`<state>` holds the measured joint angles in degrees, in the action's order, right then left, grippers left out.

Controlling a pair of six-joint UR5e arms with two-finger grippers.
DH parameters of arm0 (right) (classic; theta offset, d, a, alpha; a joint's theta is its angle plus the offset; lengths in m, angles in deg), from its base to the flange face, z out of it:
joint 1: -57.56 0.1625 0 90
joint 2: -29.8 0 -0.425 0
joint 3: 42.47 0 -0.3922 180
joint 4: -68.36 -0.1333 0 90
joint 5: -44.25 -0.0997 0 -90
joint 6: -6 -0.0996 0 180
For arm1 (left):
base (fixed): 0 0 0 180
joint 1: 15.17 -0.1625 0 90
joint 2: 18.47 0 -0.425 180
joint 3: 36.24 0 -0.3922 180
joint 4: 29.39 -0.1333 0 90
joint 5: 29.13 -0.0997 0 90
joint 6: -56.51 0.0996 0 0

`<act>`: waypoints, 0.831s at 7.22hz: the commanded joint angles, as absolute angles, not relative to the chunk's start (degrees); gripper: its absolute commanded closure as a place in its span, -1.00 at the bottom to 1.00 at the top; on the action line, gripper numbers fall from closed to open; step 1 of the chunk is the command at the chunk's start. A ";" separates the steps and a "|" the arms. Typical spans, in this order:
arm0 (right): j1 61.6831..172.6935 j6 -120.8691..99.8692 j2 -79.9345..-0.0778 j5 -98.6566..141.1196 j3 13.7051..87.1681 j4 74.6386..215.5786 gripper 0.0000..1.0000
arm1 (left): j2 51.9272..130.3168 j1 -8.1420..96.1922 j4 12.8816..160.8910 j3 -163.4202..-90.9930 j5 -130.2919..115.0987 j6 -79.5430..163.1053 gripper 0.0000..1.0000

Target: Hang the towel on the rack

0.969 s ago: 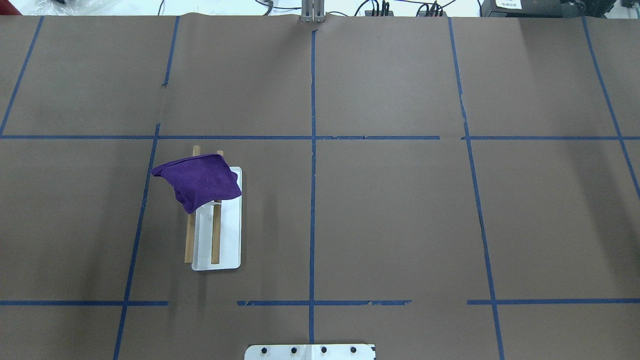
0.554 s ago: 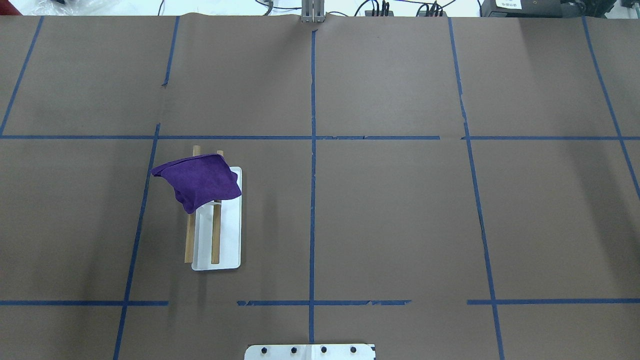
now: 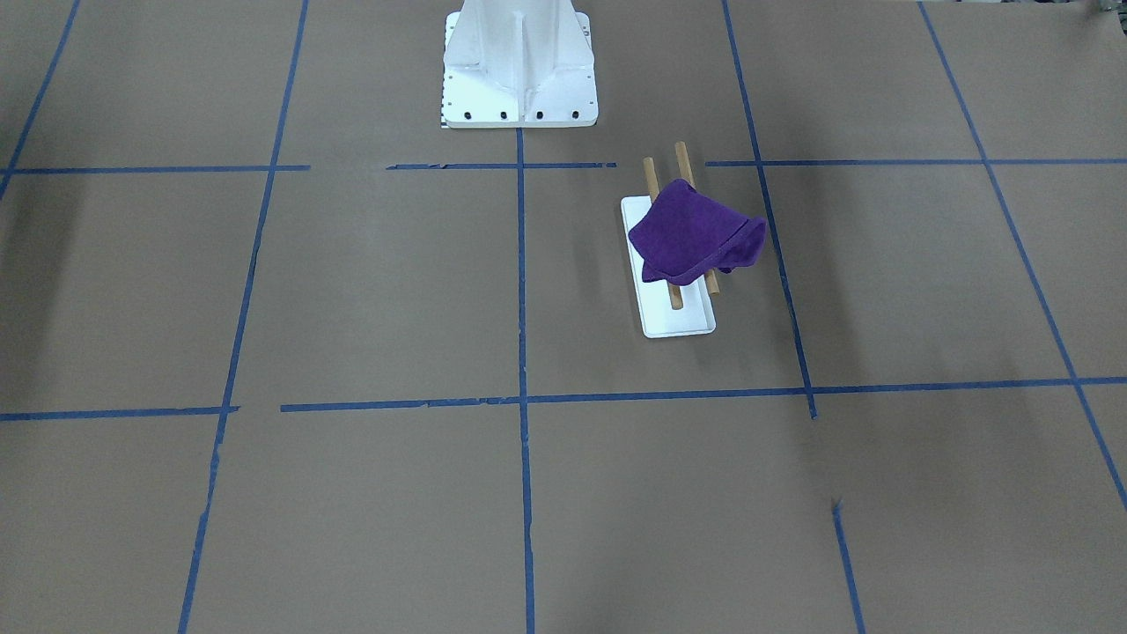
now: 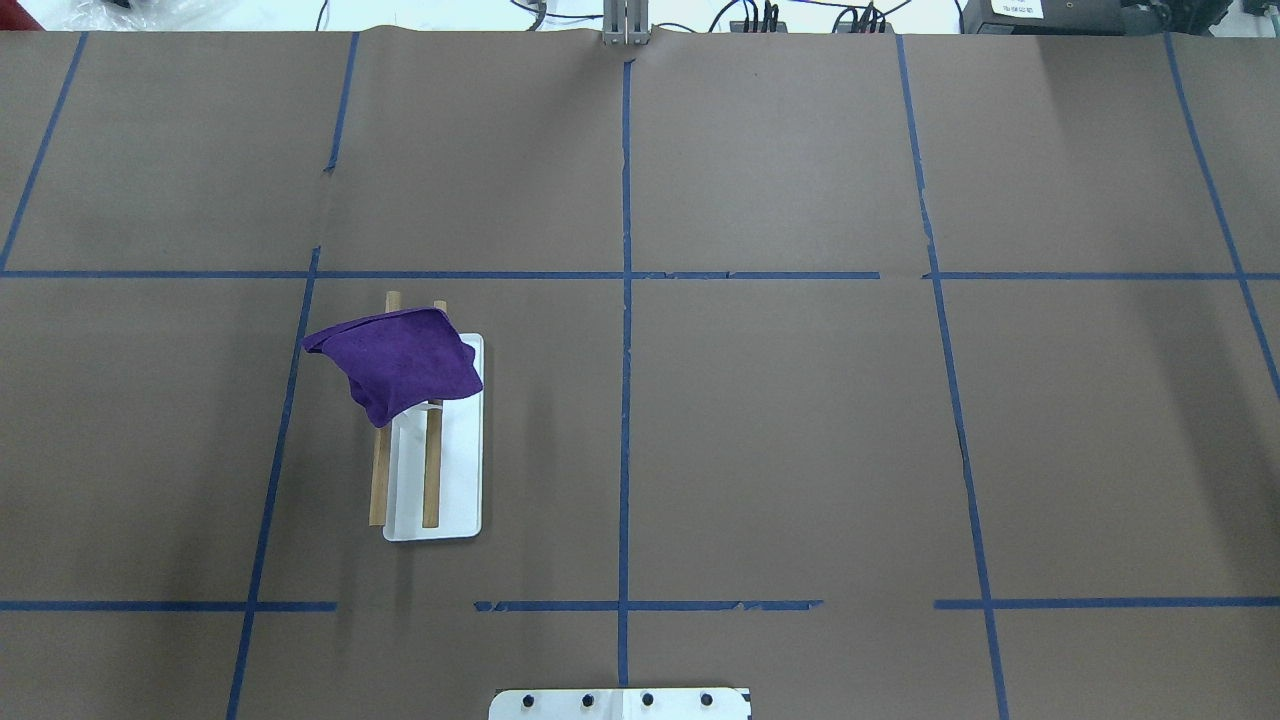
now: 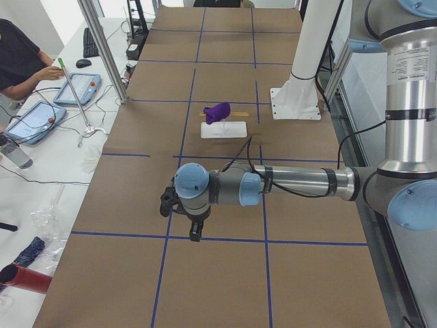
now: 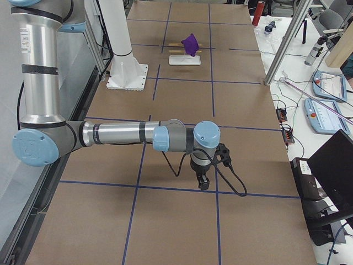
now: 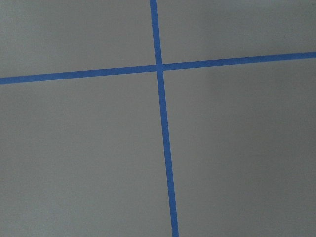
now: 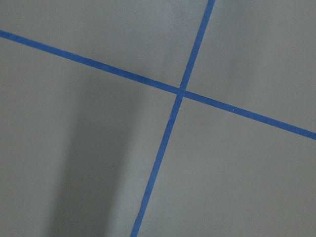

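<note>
The purple towel (image 4: 400, 365) lies draped and wrinkled over the far ends of the rack's two wooden rods (image 4: 431, 470), above the white base (image 4: 458, 490). It also shows in the front view (image 3: 691, 233) with the rack's base (image 3: 680, 321) under it. No gripper touches it. My left gripper (image 5: 195, 232) shows only in the left side view, far from the rack (image 5: 229, 130), pointing down at the table. My right gripper (image 6: 203, 182) shows only in the right side view, far from the towel (image 6: 191, 43). I cannot tell whether either is open or shut.
The table is brown paper with a blue tape grid. The white robot pedestal (image 3: 518, 62) stands at the table's robot side. An operator (image 5: 20, 55) with tablets sits beyond the far edge, by a metal post (image 5: 102, 48).
</note>
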<state>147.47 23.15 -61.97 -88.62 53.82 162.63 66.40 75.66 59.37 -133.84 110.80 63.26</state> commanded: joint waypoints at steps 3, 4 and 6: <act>147.12 23.14 -61.96 -88.55 54.38 162.49 -1.00 | 68.97 75.53 58.85 -134.76 110.35 63.37 -1.00; 147.12 23.23 -61.96 -88.55 54.47 162.49 -1.00 | 68.54 75.53 58.76 -136.33 110.35 63.37 -1.00; 147.20 23.23 -63.96 -88.64 57.09 162.49 -1.00 | 67.66 75.45 58.76 -136.79 110.35 63.37 -1.00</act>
